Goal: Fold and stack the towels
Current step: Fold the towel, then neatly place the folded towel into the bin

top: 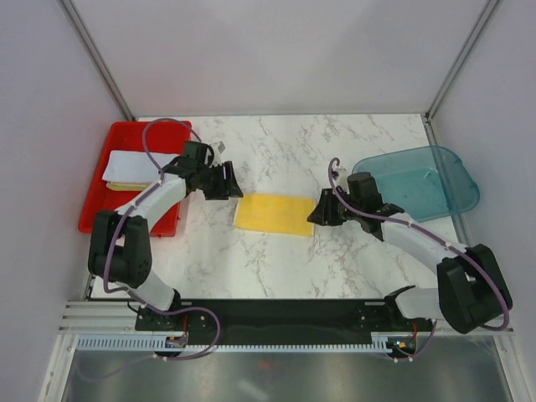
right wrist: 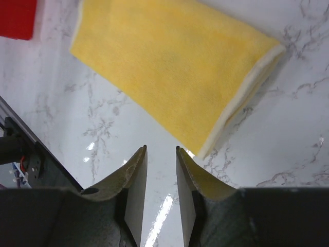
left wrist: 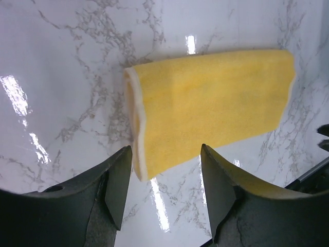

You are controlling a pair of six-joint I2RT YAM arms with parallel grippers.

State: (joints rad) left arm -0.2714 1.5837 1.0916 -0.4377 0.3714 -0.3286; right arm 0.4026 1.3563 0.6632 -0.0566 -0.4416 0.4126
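Two yellow towels (top: 275,214); one white towel (top: 130,164); one red tray (top: 127,136); one teal bin (top: 423,180).

- A folded towel (top: 275,214) lies flat at the middle of the table (top: 293,151).
- The left gripper (top: 237,186) is just beside the towel's left end.
- The right gripper (top: 315,216) is just beside the towel's right end.
- A tray (top: 117,130) sits at the table's left edge, well apart from the folded towel.
- Stacked towels (top: 126,165) lie in the tray.
- A bin (top: 435,188) sits at the table's right edge, behind the right arm.
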